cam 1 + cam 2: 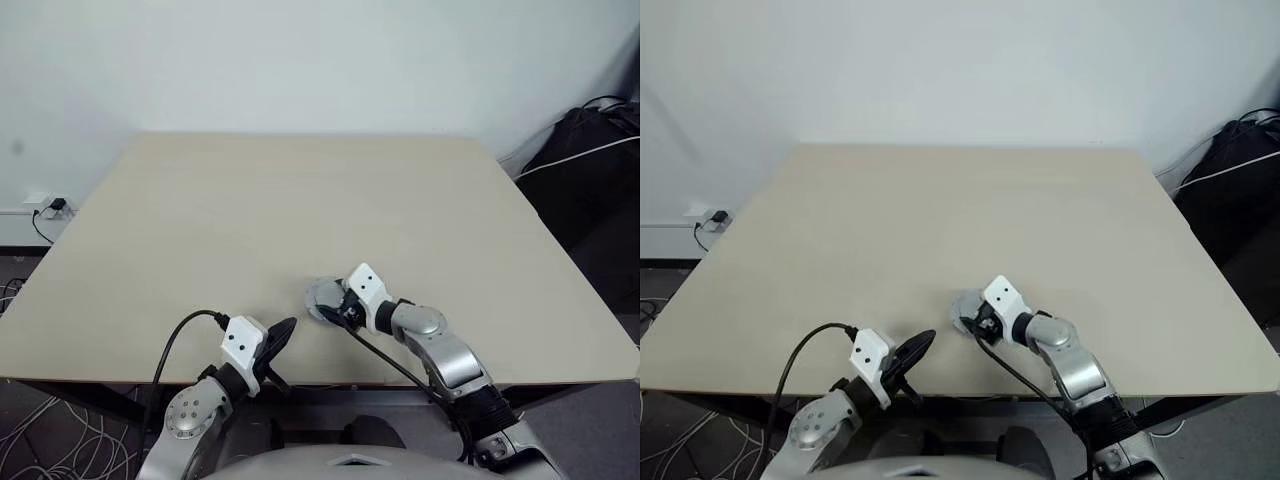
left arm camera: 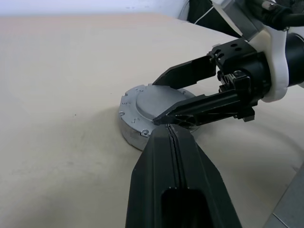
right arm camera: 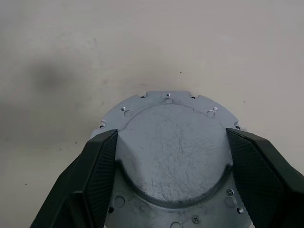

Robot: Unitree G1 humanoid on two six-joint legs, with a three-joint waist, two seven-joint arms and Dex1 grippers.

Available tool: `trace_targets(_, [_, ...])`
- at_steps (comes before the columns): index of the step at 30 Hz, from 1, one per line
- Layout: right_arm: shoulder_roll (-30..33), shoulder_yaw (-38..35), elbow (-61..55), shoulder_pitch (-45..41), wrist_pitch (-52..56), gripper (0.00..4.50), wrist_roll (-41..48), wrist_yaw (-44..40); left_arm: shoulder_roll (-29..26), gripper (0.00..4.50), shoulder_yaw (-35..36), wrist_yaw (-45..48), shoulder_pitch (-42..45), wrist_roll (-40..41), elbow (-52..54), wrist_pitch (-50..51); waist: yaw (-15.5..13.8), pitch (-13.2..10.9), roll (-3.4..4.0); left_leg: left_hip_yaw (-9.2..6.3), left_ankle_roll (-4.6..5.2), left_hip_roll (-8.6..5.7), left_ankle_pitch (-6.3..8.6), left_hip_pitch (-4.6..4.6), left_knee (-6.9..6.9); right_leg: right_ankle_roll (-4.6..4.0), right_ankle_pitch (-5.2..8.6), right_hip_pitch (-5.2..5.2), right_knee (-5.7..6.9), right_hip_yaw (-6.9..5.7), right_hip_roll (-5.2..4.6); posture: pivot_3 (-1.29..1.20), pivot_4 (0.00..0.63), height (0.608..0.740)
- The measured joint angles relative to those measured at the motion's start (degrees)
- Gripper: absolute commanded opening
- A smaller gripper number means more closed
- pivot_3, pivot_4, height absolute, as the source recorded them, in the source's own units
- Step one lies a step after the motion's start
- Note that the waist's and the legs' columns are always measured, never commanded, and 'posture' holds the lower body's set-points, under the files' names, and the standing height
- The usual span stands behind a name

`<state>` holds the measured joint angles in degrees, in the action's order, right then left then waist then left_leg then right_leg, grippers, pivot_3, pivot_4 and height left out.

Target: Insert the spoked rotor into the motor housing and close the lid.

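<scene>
**Layout on the table**

The closed motor housing lies flat on the table (image 1: 300,200), near its front edge. The right gripper (image 3: 166,180) sits over it, one finger on each side. The left gripper (image 1: 283,333) is to the housing's left, nearer the front edge

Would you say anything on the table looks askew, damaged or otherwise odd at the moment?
Nothing stands out. The closed motor housing lies flat on the table, smooth face with the raised centre up, with light surface scratches only. The right pincer straddles it with fingers on either side, and the left pincer is shut near the table's front edge.
</scene>
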<state>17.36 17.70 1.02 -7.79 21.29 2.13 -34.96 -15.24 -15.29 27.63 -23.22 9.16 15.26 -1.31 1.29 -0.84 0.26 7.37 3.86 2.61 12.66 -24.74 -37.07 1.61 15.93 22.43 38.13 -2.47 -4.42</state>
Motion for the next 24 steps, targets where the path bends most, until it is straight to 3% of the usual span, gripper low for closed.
trace_targets(24, [-0.1,0.5,-2.6,-1.2,7.1,3.23,-0.2,0.9,2.1,0.00,2.5,-0.2,2.3,-1.9,-14.3,-14.3,0.0,0.1,0.02,0.00,0.01,0.00,0.01,0.00,0.01,0.00,0.00,0.00,0.00,0.04,-0.07,0.00,0.000,0.740])
